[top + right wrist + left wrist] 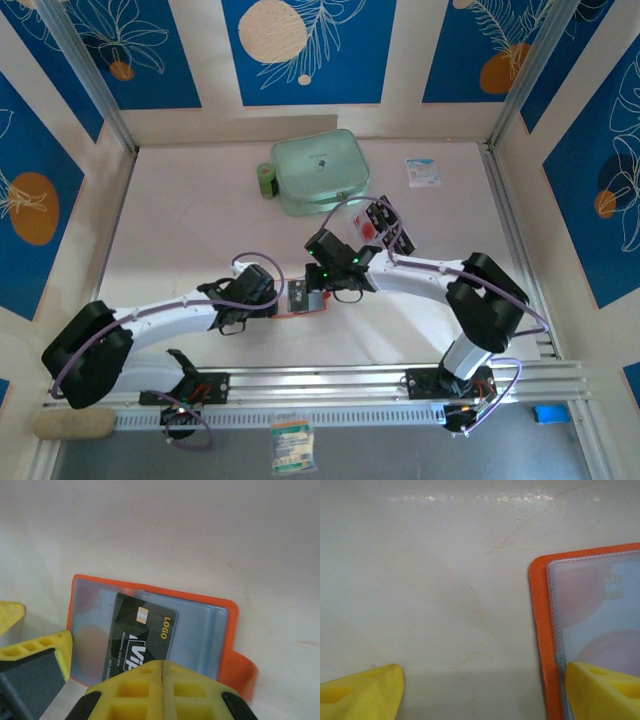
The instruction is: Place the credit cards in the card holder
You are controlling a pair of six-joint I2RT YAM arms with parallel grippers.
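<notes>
Currently holding the right hand empty above a black credit card (pixel 142 630), yellow fingers pressed together over its near end. Showing a gold chip and the words LOGO and VIP on its face. Lying tilted across the grey-clear pockets of the orange card holder (pixel 232 630), far end at the middle pocket; cannot tell whether tucked in or resting on top. Spread open and flat on the pale desk (pixel 190 220), around the middle, between the two hands. Resting one finger of the left hand (pixel 482 690) on the holder's left part, jaws held wide, the other finger out over bare desk. Farther off, to the right: more credit cards (pixel 380 222) in a cluster. Beyond, toward the far wall: a mint-green zip case (pixel 320 172), a green roll (pixel 266 181) just left of it, a white-and-blue packet (pixel 423 171) well to the right.
</notes>
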